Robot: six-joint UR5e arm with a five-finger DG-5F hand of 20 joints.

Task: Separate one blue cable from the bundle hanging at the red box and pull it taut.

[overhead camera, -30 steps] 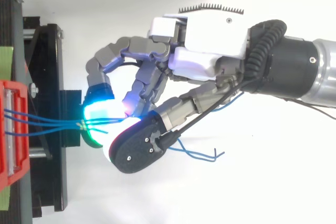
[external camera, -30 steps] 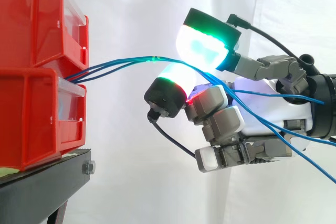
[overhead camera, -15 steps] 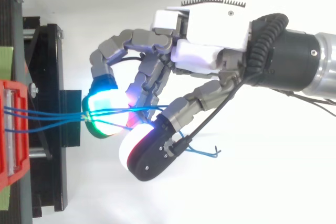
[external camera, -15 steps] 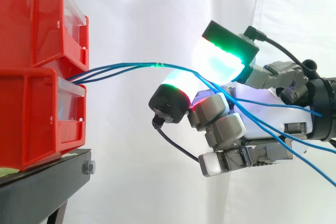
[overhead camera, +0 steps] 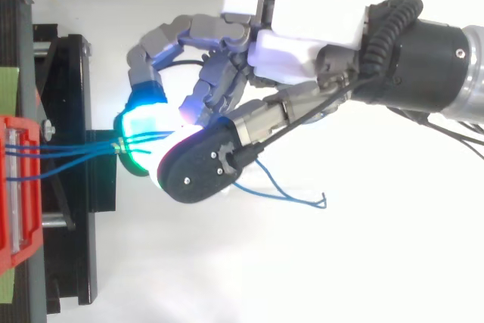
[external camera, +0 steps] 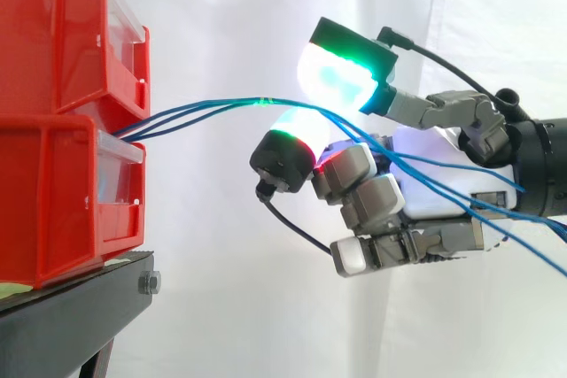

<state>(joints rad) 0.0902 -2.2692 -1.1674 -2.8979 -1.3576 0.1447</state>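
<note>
Before the white curtain [external camera: 230, 24], your hand [overhead camera: 302, 43] curls round the blue cables [external camera: 204, 109]: thin, limp, likely slippery, so pinch one where they fan apart.

From above I see the hand [overhead camera: 302, 32] reaching in from the right. Its glowing pads [overhead camera: 142, 122] are curled onto the blue cables [overhead camera: 72, 158], which run from the red box [overhead camera: 15, 187] on the black stand [overhead camera: 76, 73]. A loose cable end [overhead camera: 299, 198] trails beneath the hand.
</note>
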